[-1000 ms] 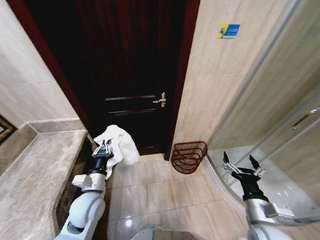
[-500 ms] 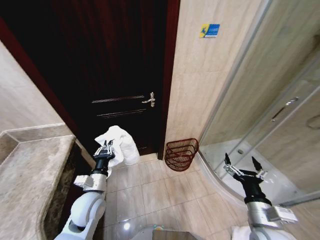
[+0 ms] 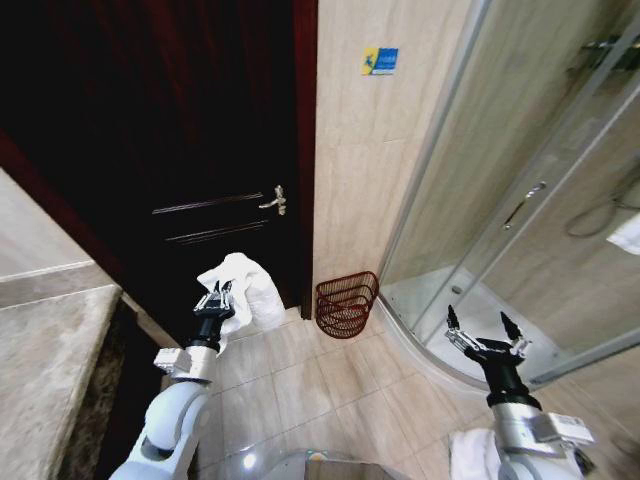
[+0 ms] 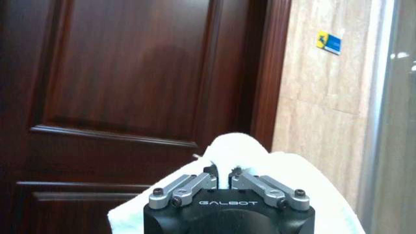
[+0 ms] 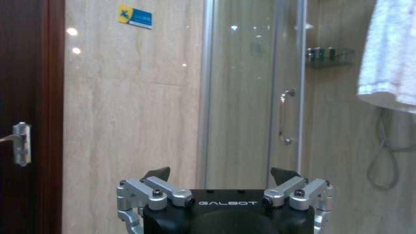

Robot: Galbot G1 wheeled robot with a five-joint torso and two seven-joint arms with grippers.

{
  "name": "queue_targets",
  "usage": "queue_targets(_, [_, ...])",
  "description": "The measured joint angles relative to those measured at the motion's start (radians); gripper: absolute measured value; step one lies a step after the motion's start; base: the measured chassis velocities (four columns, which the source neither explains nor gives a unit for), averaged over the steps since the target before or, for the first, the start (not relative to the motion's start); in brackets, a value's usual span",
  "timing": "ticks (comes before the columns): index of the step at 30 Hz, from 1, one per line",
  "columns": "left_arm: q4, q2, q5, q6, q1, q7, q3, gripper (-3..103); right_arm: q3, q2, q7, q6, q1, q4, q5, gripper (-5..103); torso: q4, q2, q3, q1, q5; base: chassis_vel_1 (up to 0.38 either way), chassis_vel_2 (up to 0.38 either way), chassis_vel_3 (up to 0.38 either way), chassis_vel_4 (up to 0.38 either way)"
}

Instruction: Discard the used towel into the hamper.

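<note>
Head view: left hand [image 3: 219, 296] raised before dark door [image 3: 200, 150], clamped on white towel [image 3: 250, 295]. Hamper [image 3: 346, 304] on floor at wall foot, right of and beyond left hand, well apart; upright, open mouth facing up. Right hand [image 3: 484, 330] spread wide, holding nothing, near shower glass [image 3: 520, 180].

Left wrist view: fingers [image 4: 195, 184] pinched shut into towel [image 4: 286, 170].

Right wrist view: right hand [image 5: 221, 178] gaping, nothing held.

white towel [image 3: 250, 290] aloft, hamper [image 3: 346, 303] on floor

Robot turned right (cam panned); hamper [image 3: 346, 304] now nearer frame centre.
</note>
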Motion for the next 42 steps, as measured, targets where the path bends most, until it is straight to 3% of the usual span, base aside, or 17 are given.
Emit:
queue_targets(14, [-0.003, 0.012, -0.017, -0.006, 0.004, 0.041, -0.008, 7, -0.013, 0.000, 0.030, -0.005, 0.005, -0.005, -0.021, 100, 0.0001, 0.000, 0.000, 0.000, 0.0001, -0.017, -0.019, -0.013, -0.017])
queue_targets(21, [0.017, 0.022, -0.043, -0.036, -0.007, 0.112, -0.007, 7, -0.011, 0.000, 0.045, -0.002, 0.007, -0.009, -0.021, 100, 0.0000, 0.000, 0.000, 0.000, 0.0000, 0.000, 0.000, 0.000, 0.000])
queue_targets(42, [0.010, 0.015, -0.038, -0.052, -0.005, 0.117, -0.009, 7, -0.011, 0.000, 0.053, 0.009, 0.010, -0.017, -0.023, 100, 0.0000, 0.000, 0.000, 0.000, 0.0000, -0.040, 0.039, 0.040, -0.038])
